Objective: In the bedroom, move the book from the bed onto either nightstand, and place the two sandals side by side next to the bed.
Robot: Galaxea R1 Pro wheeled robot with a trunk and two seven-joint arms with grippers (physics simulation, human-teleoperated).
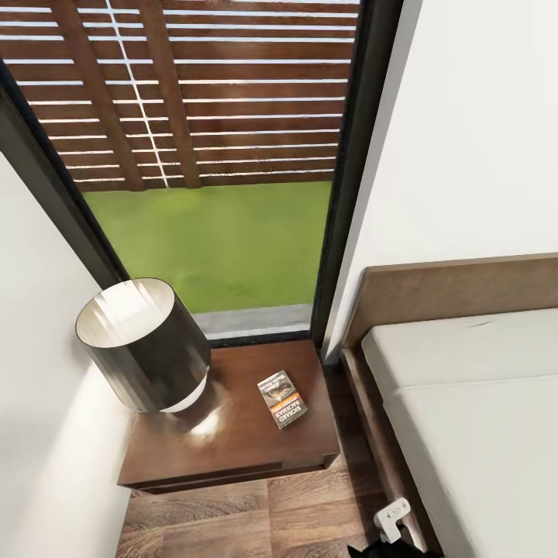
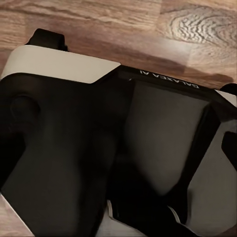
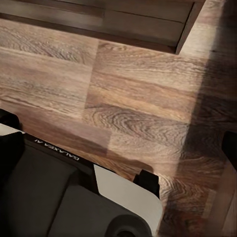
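Progress: the small thin paperback book with a dark cover, orange band and white lettering [image 1: 282, 399] lies flat on the glossy dark reddish-brown wooden nightstand [image 1: 232, 446], toward the side of its tabletop nearer the bed. It rests clear of the lamp and is not touched by any tool. On this evidence the first part of the task is judged complete.

The large low bed with dark brown wooden frame and headboard and plain off-white mattress [image 1: 473, 411] stands just beside the nightstand, with a narrow strip of brown wood-plank floor [image 1: 294, 511] between them. What shows of the mattress carries nothing.

Outstanding: the blue sandals are not located in these views, so their placement side by side next to the bed is judged still to be done.

Count: one book; one nightstand; one bed; one lamp with a dark drum shade, pale inside [image 1: 143, 345], standing on the nightstand at the wall side; one tall dark-framed window [image 1: 217, 155] behind, giving onto green grass and a slatted wooden fence.

Tools: both wrist views look down on plank floor and the robot's own black and white body. Neither tool's fingers can be made out, so I cannot tell whether either is wide, narrow or holding anything.
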